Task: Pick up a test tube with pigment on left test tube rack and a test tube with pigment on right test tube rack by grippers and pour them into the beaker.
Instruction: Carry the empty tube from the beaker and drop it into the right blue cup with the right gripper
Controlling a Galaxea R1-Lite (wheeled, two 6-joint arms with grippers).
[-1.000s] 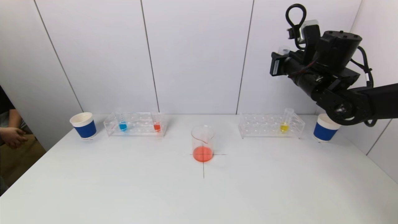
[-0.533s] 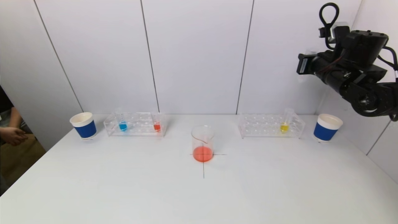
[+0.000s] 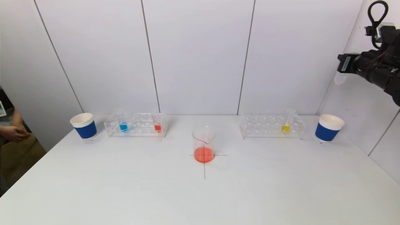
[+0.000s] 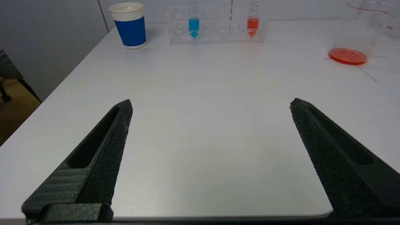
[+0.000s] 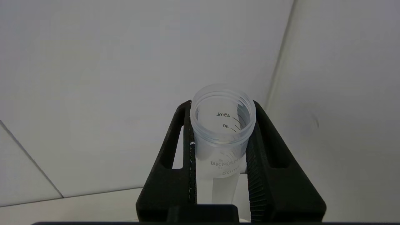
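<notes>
The glass beaker (image 3: 203, 144) stands at the table's middle with orange liquid in it. The left test tube rack (image 3: 137, 129) holds a blue tube (image 3: 123, 125) and a red tube (image 3: 157, 126). The right test tube rack (image 3: 265, 126) holds a yellow tube (image 3: 285, 125). My right gripper (image 3: 342, 67) is high at the far right, above the right cup, shut on an empty clear test tube (image 5: 222, 125). My left gripper (image 4: 211, 104) is open and empty, well above the table's near left edge, out of the head view. The left wrist view shows the blue tube (image 4: 193, 23), red tube (image 4: 252, 25) and beaker (image 4: 359, 34).
A blue paper cup (image 3: 84, 126) stands left of the left rack, another (image 3: 328, 128) right of the right rack. A person's hand (image 3: 12, 133) is off the table's left edge. White wall panels close the back and right.
My right arm has swung to the right and slightly up with the empty tube, from above the right rack to the frame's right edge. Nothing on the table has moved.
</notes>
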